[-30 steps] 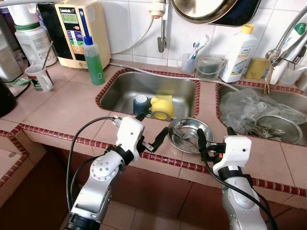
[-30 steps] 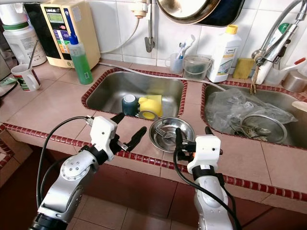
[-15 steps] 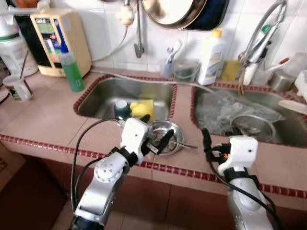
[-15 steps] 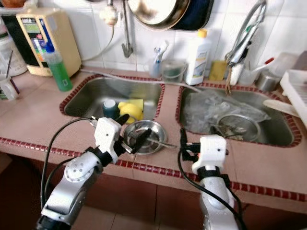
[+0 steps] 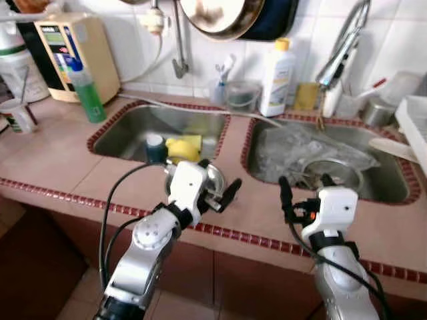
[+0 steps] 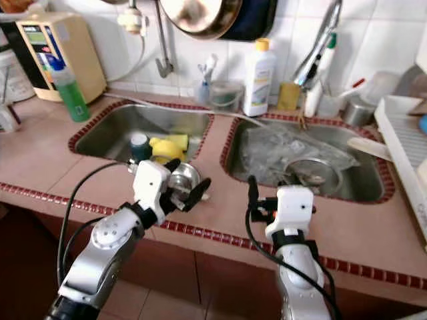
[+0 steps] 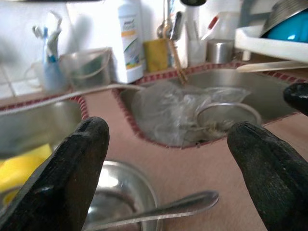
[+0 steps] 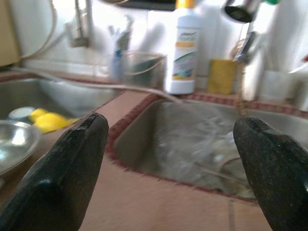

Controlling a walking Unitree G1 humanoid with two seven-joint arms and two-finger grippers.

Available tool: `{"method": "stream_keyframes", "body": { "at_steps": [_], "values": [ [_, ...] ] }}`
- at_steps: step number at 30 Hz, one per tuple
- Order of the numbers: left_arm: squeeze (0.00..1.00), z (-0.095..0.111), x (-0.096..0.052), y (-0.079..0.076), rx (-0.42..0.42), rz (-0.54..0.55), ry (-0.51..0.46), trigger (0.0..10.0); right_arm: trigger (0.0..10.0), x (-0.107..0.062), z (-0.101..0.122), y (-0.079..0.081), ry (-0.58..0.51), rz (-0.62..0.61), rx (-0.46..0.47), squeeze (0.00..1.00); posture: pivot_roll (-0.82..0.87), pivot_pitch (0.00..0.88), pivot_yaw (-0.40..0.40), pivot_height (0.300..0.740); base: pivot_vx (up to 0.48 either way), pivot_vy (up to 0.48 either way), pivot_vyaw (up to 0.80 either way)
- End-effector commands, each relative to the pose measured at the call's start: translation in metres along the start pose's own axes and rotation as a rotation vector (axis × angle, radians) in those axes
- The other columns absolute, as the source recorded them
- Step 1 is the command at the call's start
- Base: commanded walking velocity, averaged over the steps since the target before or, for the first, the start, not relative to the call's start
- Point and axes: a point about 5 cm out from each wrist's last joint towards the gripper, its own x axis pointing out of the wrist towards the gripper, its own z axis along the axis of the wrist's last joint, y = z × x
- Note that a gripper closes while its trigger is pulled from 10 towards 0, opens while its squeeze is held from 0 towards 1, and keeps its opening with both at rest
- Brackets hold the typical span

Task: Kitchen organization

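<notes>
Black-fingered left hand (image 5: 217, 193): fingers spread apart, holding nothing, hovering just over the steel bowl (image 7: 118, 192).
Right hand (image 5: 303, 193): fingers wide apart, empty, above the tiled desk (image 5: 60, 157) in front of the right sink (image 5: 393, 180).
Bowl: on the desk strip in front of the left sink, a fork (image 7: 163, 207) lying across its rim.
Left sink (image 5: 127, 130): yellow cup (image 5: 181, 148) and dark cup (image 5: 155, 145) inside.
Right sink: crumpled plastic (image 5: 293, 147) and a round strainer (image 5: 337, 175).
Back wall: white bottle (image 5: 275, 79), green bottle (image 5: 83, 88), hanging pan (image 5: 217, 13).
</notes>
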Motion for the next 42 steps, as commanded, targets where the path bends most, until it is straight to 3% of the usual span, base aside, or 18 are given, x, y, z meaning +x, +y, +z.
{"method": "stream_keyframes", "body": {
  "at_steps": [1,9,17,27,31,42],
  "values": [
    [0.00,0.007,0.000,0.005,0.012,0.010,0.001,10.0,10.0,-0.001,0.006,0.006,-0.027,0.041,0.010,0.00,-0.10,0.016,0.036,0.740,0.000,0.000,0.00],
    [0.00,0.002,-0.002,-0.001,0.002,-0.047,0.068,10.0,10.0,-0.011,0.004,0.009,-0.015,0.104,0.023,0.00,-0.10,0.022,0.038,0.740,0.000,0.000,0.00],
    [0.00,-0.014,-0.009,-0.004,-0.036,-0.074,0.176,10.0,10.0,-0.017,0.016,0.016,-0.059,0.189,0.086,0.00,-0.11,0.035,0.047,0.740,0.000,0.000,0.00],
    [0.00,-0.017,-0.012,-0.005,-0.043,-0.076,0.204,10.0,10.0,-0.018,0.024,0.018,-0.082,0.204,0.098,0.00,-0.11,0.046,0.050,0.740,0.000,0.000,0.00],
    [0.00,-0.023,-0.015,-0.007,-0.029,-0.092,0.251,10.0,10.0,-0.017,0.042,0.021,-0.138,0.244,0.144,0.00,-0.11,0.054,0.051,0.740,0.000,0.000,0.00],
    [0.00,-0.033,-0.019,-0.006,-0.045,-0.077,0.339,10.0,10.0,-0.019,0.059,0.027,-0.165,0.298,0.190,0.00,-0.11,0.056,0.056,0.740,0.000,0.000,0.00]
  ]
}}
